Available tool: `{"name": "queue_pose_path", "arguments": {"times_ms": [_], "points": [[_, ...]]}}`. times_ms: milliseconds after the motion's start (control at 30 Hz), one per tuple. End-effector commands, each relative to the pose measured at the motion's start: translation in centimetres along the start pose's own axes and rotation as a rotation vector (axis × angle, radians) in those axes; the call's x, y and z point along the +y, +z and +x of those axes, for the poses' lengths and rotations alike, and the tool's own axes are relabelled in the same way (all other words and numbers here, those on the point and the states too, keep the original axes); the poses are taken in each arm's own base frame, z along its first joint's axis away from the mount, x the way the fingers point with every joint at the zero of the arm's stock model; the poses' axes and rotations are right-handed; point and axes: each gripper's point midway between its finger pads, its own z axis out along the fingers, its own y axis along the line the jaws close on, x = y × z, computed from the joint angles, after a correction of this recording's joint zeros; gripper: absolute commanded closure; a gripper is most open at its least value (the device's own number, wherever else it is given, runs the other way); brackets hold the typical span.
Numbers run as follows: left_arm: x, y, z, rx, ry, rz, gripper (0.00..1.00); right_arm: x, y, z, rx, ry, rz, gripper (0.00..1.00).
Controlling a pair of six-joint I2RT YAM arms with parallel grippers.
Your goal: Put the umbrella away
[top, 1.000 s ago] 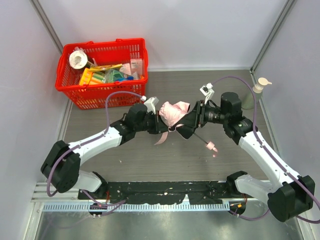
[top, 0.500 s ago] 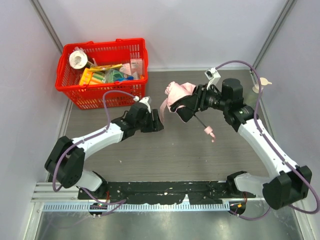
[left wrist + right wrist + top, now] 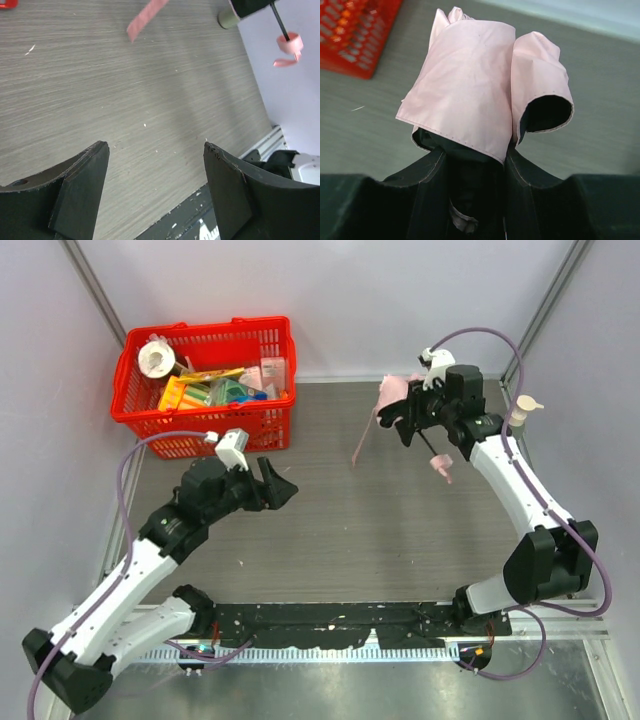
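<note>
Three pale walls (image 3: 400,300) close in a grey wood-grain tabletop (image 3: 340,540); a black mounting rail (image 3: 330,622) runs along its near edge. At far left stands a red plastic basket (image 3: 200,435) crowded with small packages. The left end effector (image 3: 279,485) hangs just near of the basket's right corner, fingers spread wide and holding nothing; only bare tabletop shows between them in the left wrist view. At far right the right end effector (image 3: 405,418) is clenched on the umbrella (image 3: 394,391), held off the tabletop and well apart from the basket; its bunched pale pink fabric sticks out past the fingers (image 3: 427,172). A pump bottle (image 3: 520,418) stands by the right wall; the umbrella's thin black shaft (image 3: 428,445) ends in a small pink handle (image 3: 441,462); a pink strap (image 3: 365,440) dangles left of it.
</note>
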Motion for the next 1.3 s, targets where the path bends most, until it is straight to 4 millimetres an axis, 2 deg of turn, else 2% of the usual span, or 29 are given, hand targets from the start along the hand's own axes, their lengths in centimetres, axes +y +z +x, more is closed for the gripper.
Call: {"name": "queue_pose_path", "arguments": {"times_ms": [0,100,133,167,200,233,267,300,333,367,400,433,467,500,533,567,600,667,767,800,833,867,1000,1100,1267], "points": [[-0.6,-2.4,1.4,0.028,-0.024,0.053,0.21,-4.6,-4.6,-10.4,-0.206,-0.393,0.297,0.99],[-1.3,-3.4,1.6,0.019,-0.062,0.092,0.21,-7.7,-6.8,-11.9,-0.198,-0.537,0.5,0.99],[-1.6,-3.7,1.6,0.018,-0.07,0.105,0.21,-8.3,-7.0,-11.7,-0.179,-0.598,0.532,0.99],[-1.8,-4.2,1.6,0.017,-0.076,0.116,0.21,-8.7,-8.0,-12.8,-0.203,-0.652,0.586,0.99],[-1.9,-4.5,1.8,0.019,-0.078,0.12,0.21,-8.8,-7.7,-11.9,-0.179,-0.684,0.602,0.99],[-1.9,-4.8,1.8,0.016,-0.08,0.121,0.21,-8.3,-7.9,-12.4,-0.182,-0.751,0.635,0.99],[-1.8,-5.1,1.8,0.011,-0.078,0.117,0.21,-8.0,-6.9,-10.9,-0.144,-0.794,0.633,0.99],[-1.6,-5.3,1.8,0.006,-0.076,0.109,0.21,-6.2,-6.4,-10.6,-0.149,-0.86,0.637,0.99],[-1.5,-5.5,1.8,-0.001,-0.075,0.104,0.21,-5.7,-5.4,-9.4,-0.152,-0.897,0.642,0.99],[-1.4,-5.6,1.9,-0.003,-0.077,0.104,0.21,-4.4,-4.7,-8.3,-0.139,-0.944,0.646,0.99],[-1.4,-5.7,1.8,-0.007,-0.081,0.106,0.21,-4.4,-3.9,-6.2,-0.12,-0.955,0.659,0.99],[-1.4,-5.7,1.9,-0.011,-0.089,0.11,0.21,-2.8,-3.2,-5.3,-0.133,-0.97,0.62,0.99],[-1.4,-5.7,1.9,-0.017,-0.098,0.112,0.21,-2.2,-2.6,-3.6,-0.148,-0.973,0.611,0.99],[-1.4,-5.8,2.0,-0.02,-0.105,0.113,0.21,-0.3,-2.1,-2.5,-0.166,-0.989,0.573,0.99],[-1.4,-5.8,2.0,-0.023,-0.113,0.115,0.21,0.3,-1.5,-0.4,-0.161,-0.999,0.566,0.99],[-1.3,-5.8,2.1,-0.026,-0.117,0.116,0.21,2.0,-0.8,1.1,-0.164,-1.016,0.526,0.99],[-1.1,-5.8,2.3,-0.026,-0.124,0.111,0.21,2.7,-0.3,3.0,-0.157,-1.026,0.513,0.99],[-0.7,-5.9,2.5,-0.037,-0.135,0.099,0.21,6.3,0.7,7.0,-0.153,-1.077,0.435,0.99],[-0.2,-6.0,2.7,-0.048,-0.147,0.086,0.21,9.4,1.6,11.7,-0.13,-1.12,0.358,0.99],[-0.1,-6.0,2.7,-0.05,-0.151,0.083,0.21,10.8,1.7,12.8,-0.131,-1.121,0.325,0.99],[0.0,-5.9,2.8,-0.052,-0.157,0.078,0.21,11.0,1.9,13.7,-0.124,-1.116,0.336,0.99],[0.1,-5.8,2.9,-0.051,-0.159,0.075,0.21,12.2,1.9,14.7,-0.132,-1.115,0.298,0.99],[0.8,-5.4,3.6,-0.039,-0.193,0.047,0.21,14.7,2.3,18.9,-0.094,-1.102,0.176,0.99],[2.5,-4.8,4.3,-0.045,-0.258,-0.032,0.22,16.4,2.6,21.5,-0.044,-1.096,0.079,0.99],[5.6,-4.0,5.3,-0.057,-0.402,-0.197,0.22,18.4,2.4,24.9,0.044,-0.987,-0.102,0.99]]}}
